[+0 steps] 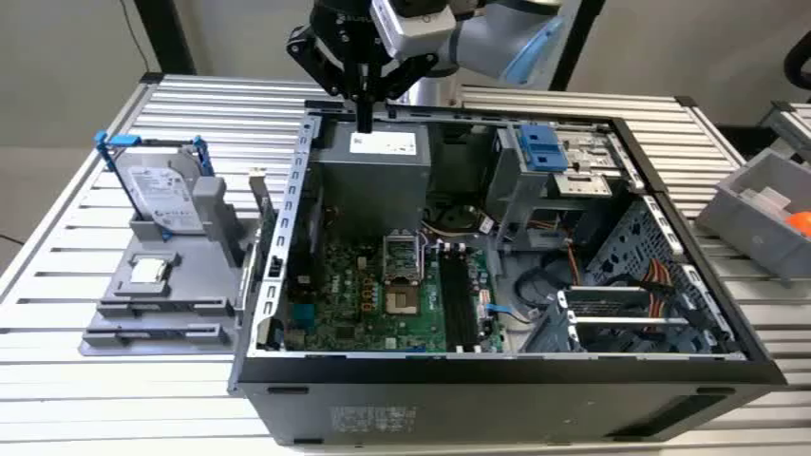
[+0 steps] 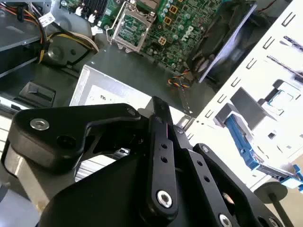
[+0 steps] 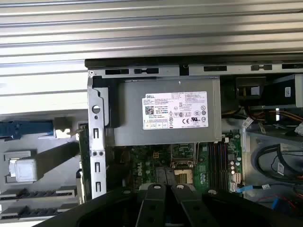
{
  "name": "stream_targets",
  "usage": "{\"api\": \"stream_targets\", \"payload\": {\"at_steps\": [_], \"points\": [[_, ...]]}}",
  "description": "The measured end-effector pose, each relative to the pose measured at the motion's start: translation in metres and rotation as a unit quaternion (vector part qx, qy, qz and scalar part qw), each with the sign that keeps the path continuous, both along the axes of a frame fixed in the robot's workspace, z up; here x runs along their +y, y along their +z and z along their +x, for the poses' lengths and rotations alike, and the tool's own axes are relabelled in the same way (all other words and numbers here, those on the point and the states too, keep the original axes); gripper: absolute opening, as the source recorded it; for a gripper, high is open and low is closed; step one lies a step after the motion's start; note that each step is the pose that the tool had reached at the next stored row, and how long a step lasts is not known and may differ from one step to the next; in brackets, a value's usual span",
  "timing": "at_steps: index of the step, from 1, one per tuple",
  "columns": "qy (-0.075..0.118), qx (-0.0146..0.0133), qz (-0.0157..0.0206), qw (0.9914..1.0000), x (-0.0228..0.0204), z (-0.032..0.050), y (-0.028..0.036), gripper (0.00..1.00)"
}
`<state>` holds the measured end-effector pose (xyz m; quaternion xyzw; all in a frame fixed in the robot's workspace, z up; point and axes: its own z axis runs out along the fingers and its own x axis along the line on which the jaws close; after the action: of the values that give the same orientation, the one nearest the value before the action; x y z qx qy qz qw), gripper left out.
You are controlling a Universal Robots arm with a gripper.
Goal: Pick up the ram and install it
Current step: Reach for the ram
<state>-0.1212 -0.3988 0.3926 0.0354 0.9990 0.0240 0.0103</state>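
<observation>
Hovering over the power supply (image 1: 367, 180) at the case (image 1: 302, 190) far edge: gripper (image 1: 365, 122), closed, empty. Ram (image 1: 260, 228) apparently upright in the holder (image 1: 165, 285) outside the case, exterior view's left. Approach squarely; clamp flat faces, not chips.

We observe a slatted metal table (image 1: 127, 408) across the lower frame, a plain wall (image 1: 64, 38) at upper left, and a grey bin (image 1: 761, 204) at right.

The arm (image 1: 495, 38) above the end effector (image 1: 365, 116) is cut off by the exterior view's top edge. At that view's right edge a grey bin (image 1: 764, 214) is cropped, and its orange item (image 1: 799, 222) is unidentifiable. In the second wrist view a dark fan (image 2: 222, 40) is blurred.
</observation>
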Motion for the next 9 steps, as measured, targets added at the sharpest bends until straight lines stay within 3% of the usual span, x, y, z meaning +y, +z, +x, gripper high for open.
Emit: {"api": "stream_targets", "payload": {"at_steps": [9], "points": [[0.000, 0.0000, 0.0000, 1.00000, 0.0001, -0.0019, 0.0000, 0.00]]}}
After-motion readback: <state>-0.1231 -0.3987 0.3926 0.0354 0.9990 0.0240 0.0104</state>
